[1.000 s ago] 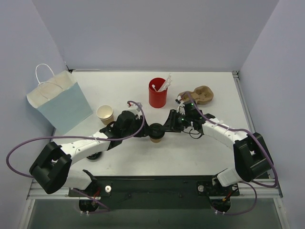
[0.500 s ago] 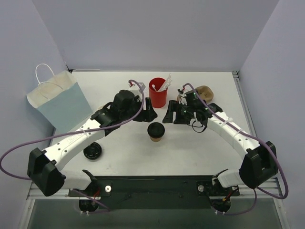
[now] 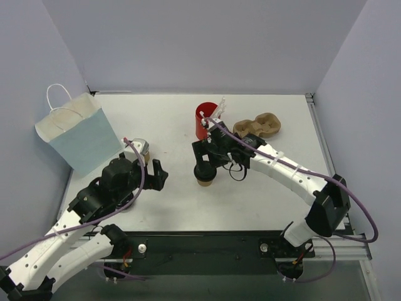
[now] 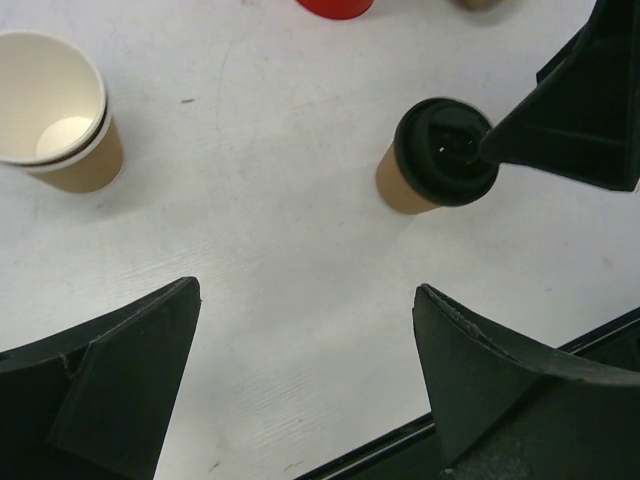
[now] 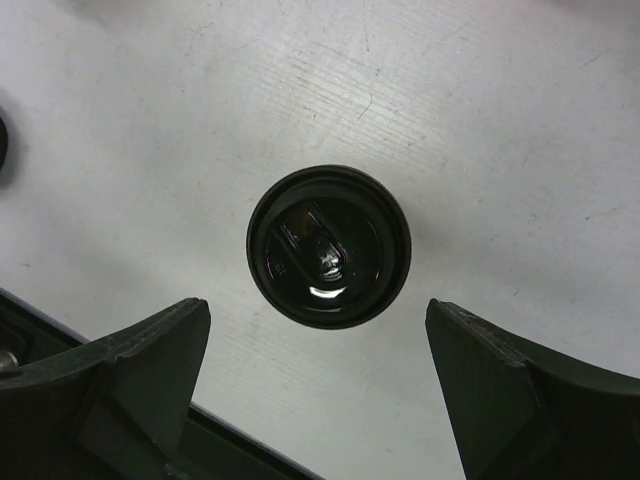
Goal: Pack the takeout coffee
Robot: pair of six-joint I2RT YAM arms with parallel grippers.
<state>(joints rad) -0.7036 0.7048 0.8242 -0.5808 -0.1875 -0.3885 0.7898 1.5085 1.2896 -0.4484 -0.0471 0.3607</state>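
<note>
Change since the earlier view: the arms no longer flank the cup. The left arm has drawn back to the near-left, and the right arm now sits over the cup.

- Takeout coffee [image 3: 205, 175]: brown paper cup with a black lid, upright on the white table [image 3: 250, 197], near its middle. Nothing holds it.
- Right gripper [image 5: 316, 305]: fingers spread wide. It hangs above the cup, which shows lid-up between the two fingers with a clear gap on each side.
- Left gripper [image 4: 305, 290]: fingers spread, holding nothing, well apart from the coffee, which lies ahead of it and to its right.
- Lidless cup [image 3: 139, 149]: upright, just beyond the left gripper.
- Red cup [image 3: 202, 125]: behind the right gripper.
- Cup carrier [image 3: 262, 125]: far right.
- Paper bag [image 3: 78, 135]: blue, standing at the far left.
</note>
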